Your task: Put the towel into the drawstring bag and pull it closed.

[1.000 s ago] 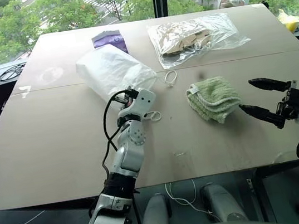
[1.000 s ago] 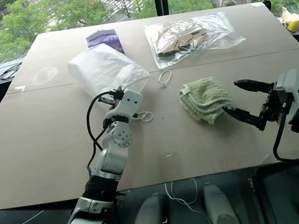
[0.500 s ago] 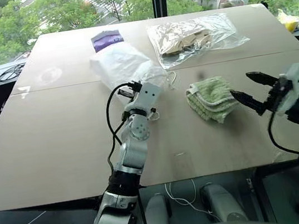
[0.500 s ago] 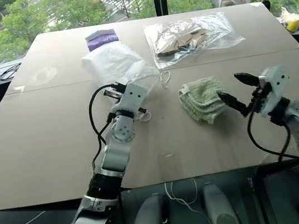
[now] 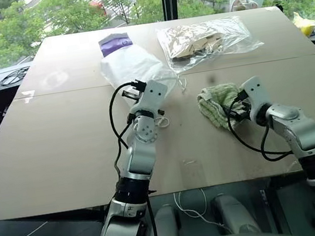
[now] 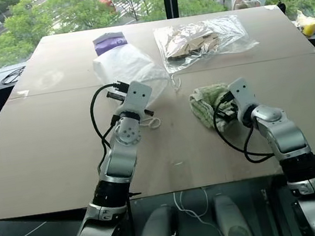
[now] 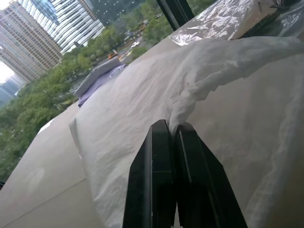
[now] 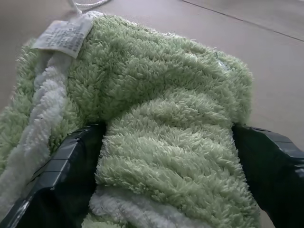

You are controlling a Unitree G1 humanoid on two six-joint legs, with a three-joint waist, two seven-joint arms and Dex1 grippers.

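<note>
The light-green towel (image 5: pixel 213 100) lies folded on the table right of centre. My right gripper (image 5: pixel 230 107) is open and straddles the towel's right end, with one black finger (image 8: pixel 66 161) on each side of the fluffy cloth (image 8: pixel 161 109). The white drawstring bag (image 5: pixel 131 67) lies at centre-left, its mouth toward me. My left gripper (image 7: pixel 172 127) is shut on a pinch of the bag's thin fabric (image 7: pixel 204 80) at the mouth, and from the head its wrist (image 5: pixel 149 95) covers that edge. A white cord loop (image 5: pixel 162 122) trails beside that wrist.
A clear plastic bag of beige items (image 5: pixel 205 36) lies behind the towel. A purple packet (image 5: pixel 113 42) sits just beyond the drawstring bag. A second cord loop (image 5: pixel 183 82) lies between bag and towel. A yellow object (image 5: pixel 304 22) rests past the table's far right corner.
My right gripper swung in from the right and down until its open fingers straddled the towel. My left gripper lifted the bag's mouth and drew the bag slightly to the right.
</note>
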